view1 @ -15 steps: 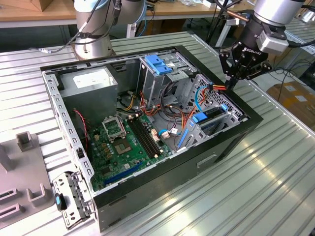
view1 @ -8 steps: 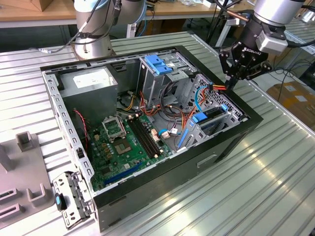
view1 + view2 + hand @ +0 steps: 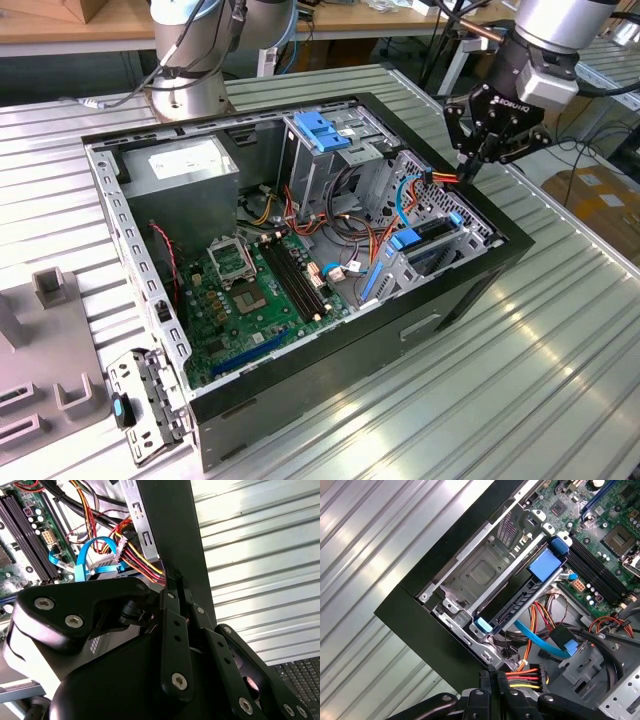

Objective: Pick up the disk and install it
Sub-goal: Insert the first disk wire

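**Disk seated in case bay, gripper closed on power cable**

Disk (image 3: 520, 602) is seen lying in the silver drive cage (image 3: 470, 575) at the corner of the open computer case (image 3: 350, 365), farthest from the grey power-supply box (image 3: 180, 170). In the exterior view the disk (image 3: 430, 232) is slotted into that cage at a slant, with one blue rail tab (image 3: 405, 240) facing the case's motherboard (image 3: 250, 290). In the first wrist view a light-blue tab (image 3: 484, 625) is shown at the disk's end nearest the black case rim.

Gripper (image 3: 468, 165) is held just above the case rim, beside the cage. Jaws are drawn together in both wrist views, and a power cable is held between them. Gripper (image 3: 491, 676) tips are placed just beside the red-yellow-black power connector (image 3: 532, 672), apart from the disk. The connector is held by its cable. The case is laid on a ribbed metal table (image 3: 500, 380).
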Controlling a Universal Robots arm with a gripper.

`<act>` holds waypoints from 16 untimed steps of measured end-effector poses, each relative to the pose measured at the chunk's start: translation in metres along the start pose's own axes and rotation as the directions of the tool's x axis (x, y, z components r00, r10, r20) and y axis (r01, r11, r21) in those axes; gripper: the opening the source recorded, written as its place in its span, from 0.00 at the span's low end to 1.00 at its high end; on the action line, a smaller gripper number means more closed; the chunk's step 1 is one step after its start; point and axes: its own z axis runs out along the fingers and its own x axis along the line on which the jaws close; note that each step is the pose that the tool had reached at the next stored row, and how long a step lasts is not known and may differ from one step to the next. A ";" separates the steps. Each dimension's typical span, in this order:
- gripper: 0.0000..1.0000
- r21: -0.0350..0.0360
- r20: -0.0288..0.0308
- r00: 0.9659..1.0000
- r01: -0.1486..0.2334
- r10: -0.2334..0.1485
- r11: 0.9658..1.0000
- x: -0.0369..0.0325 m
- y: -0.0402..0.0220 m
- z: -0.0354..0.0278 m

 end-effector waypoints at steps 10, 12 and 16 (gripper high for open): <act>0.17 -0.001 0.000 1.000 -0.031 0.031 1.000 -0.0017 0.0018 0.0000; 0.17 -0.001 0.000 0.999 -0.038 0.038 0.999 -0.0021 0.0022 0.0000; 0.17 -0.001 0.000 0.998 -0.070 0.070 0.998 -0.0037 0.0040 0.0000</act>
